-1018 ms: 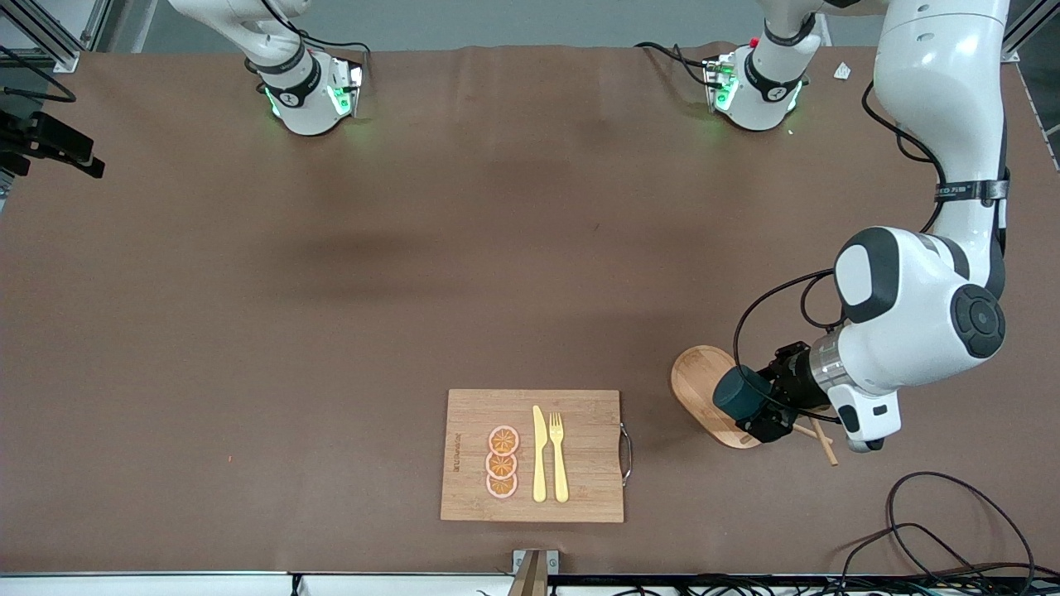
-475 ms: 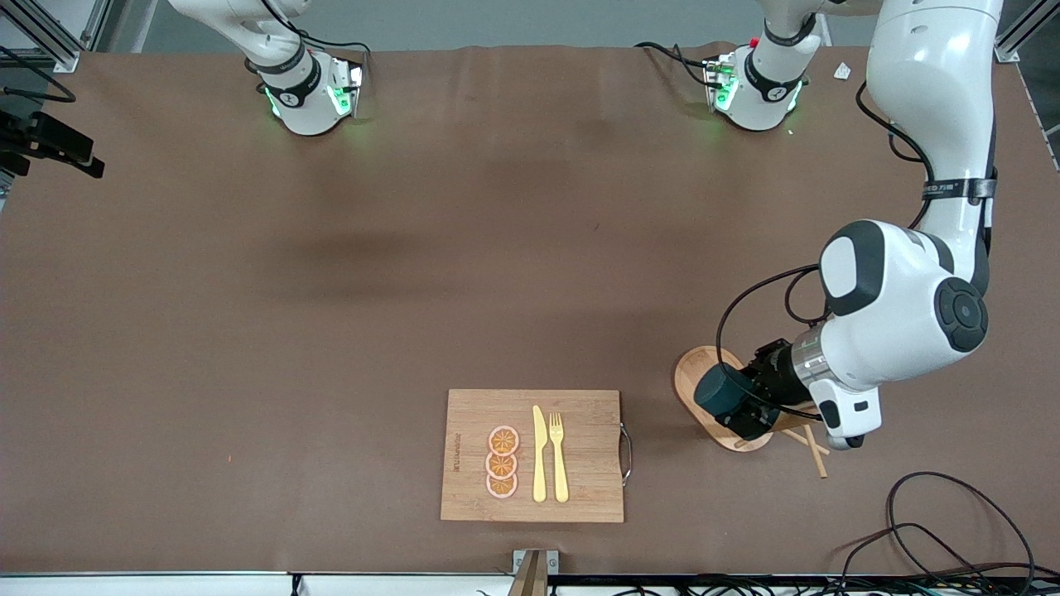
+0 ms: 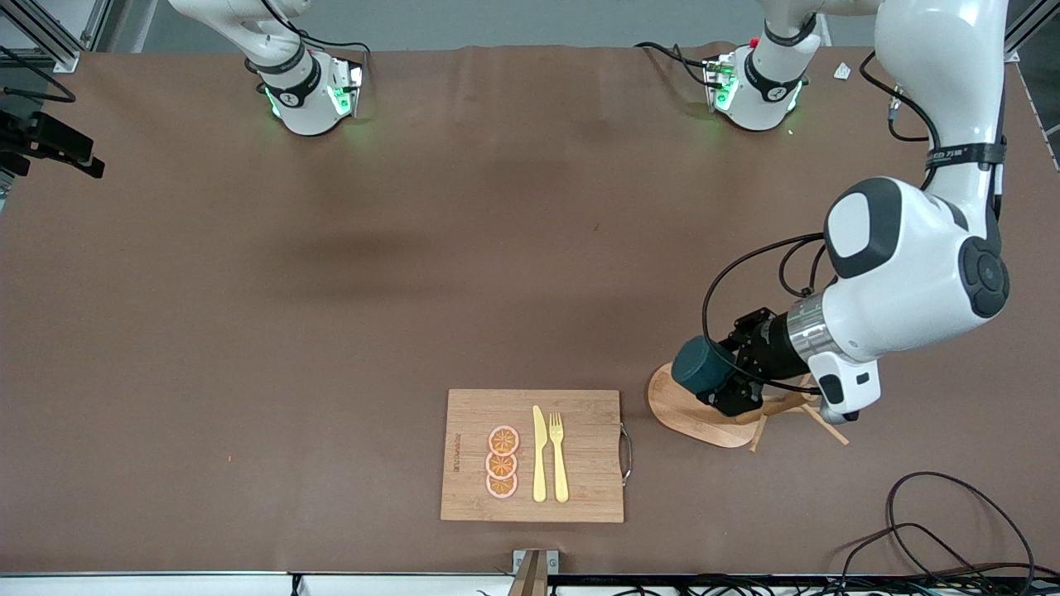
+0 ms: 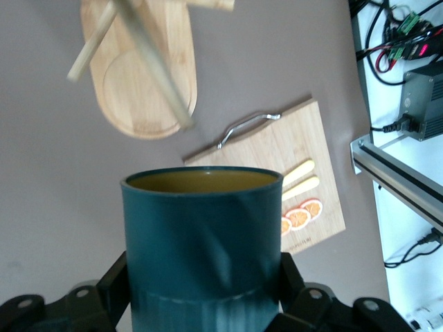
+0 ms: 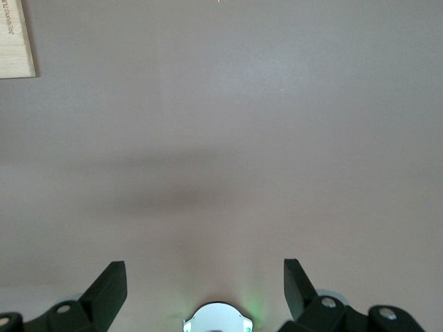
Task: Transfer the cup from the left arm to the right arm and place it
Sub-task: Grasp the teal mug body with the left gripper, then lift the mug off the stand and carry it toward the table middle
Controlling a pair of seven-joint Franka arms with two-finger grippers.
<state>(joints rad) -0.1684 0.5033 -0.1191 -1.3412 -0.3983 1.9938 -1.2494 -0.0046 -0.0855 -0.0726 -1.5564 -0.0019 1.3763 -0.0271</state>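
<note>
The first leg looks done and the rest is open: the left gripper (image 3: 719, 382), in the lower right of the front view, is clenched on the cup (image 3: 694, 366), a dark teal mug held off the table over the wooden peg rack (image 3: 704, 411); in the left wrist view the black fingers (image 4: 114, 287) press both sides of the cup (image 4: 202, 242), whose yellowish inside shows at the rim (the handle is out of sight, so I cannot say which way it points). The rack's oval base lies flat on the table with its pegs (image 3: 758, 430) sticking out sideways toward the lower right, so the rack seems to be standing upright, though the arm hides part of it.

Nothing of the handover has begun, as I judge it: the right gripper (image 5: 205, 280) shows at the far left edge of the front view, where that arm's base sits at the upper left; its own wrist view shows it released, fingers spread wide over bare brown table, with a corner of the bamboo cutting board (image 5: 15, 38) at the upper left of that frame; this arm waits.

Left to do: bring the two grippers together, pass the cup, let go with the left, and set it down. The cutting board (image 3: 464, 488) at the lower centre carries three orange slices (image 3: 502, 462), a yellow knife (image 3: 538, 454) and a yellow fork (image 3: 558, 457).
</note>
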